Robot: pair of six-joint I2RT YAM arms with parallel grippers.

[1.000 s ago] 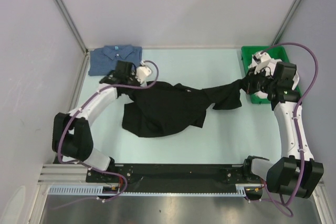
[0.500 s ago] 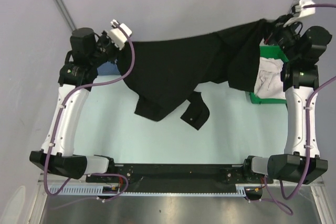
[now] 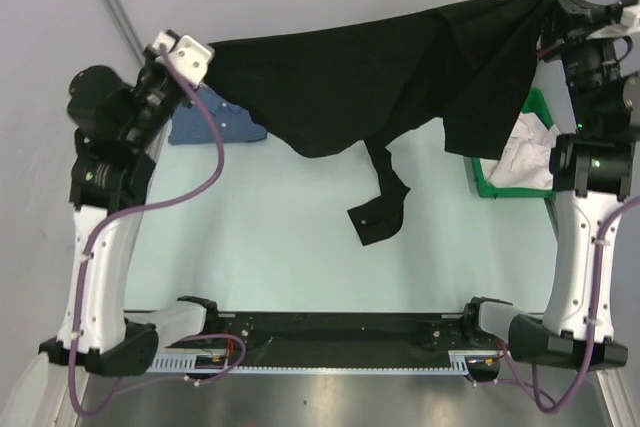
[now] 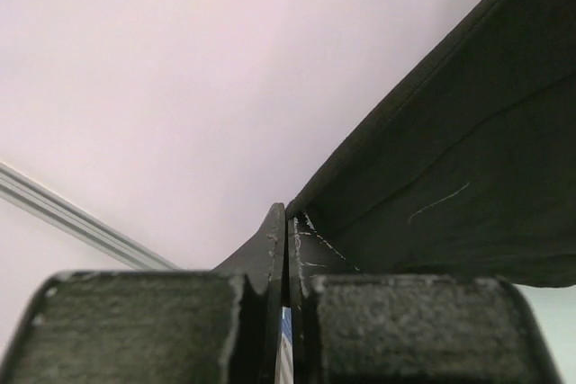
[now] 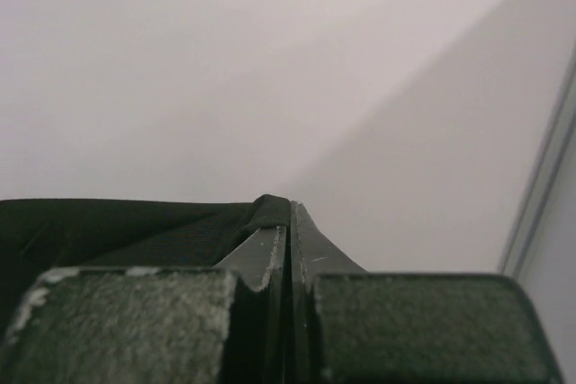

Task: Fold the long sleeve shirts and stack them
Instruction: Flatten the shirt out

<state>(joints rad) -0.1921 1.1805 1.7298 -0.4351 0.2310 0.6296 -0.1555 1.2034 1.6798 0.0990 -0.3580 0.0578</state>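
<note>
The black shirt (image 3: 400, 77) is a matte, soft cloth stretched in the air between the 2 arms, above the far half of the tabletop (image 3: 300, 257). Its top edge runs taut from 10 o'clock to 2 o'clock, and its lower hem sags in loose curves. 1 long sleeve (image 3: 382, 202) dangles from the middle toward 6 o'clock and ends in a squared cuff; whether the cuff meets the pale mint tabletop cannot be told.

The blue shirt (image 3: 215, 127), denim-like and folded flat, lies at 10 o'clock, partly hidden behind the black cloth.

At 3 o'clock a green plastic bin (image 3: 482, 185) holds a crumpled white cloth (image 3: 525, 152).

Only the wrist views show the grips. The left hand (image 4: 286, 231) has its dark, scuffed fingers pressed together on a seamed edge of the black shirt. The right hand (image 5: 290, 218) is likewise pinched tight on a folded edge of it.
</note>
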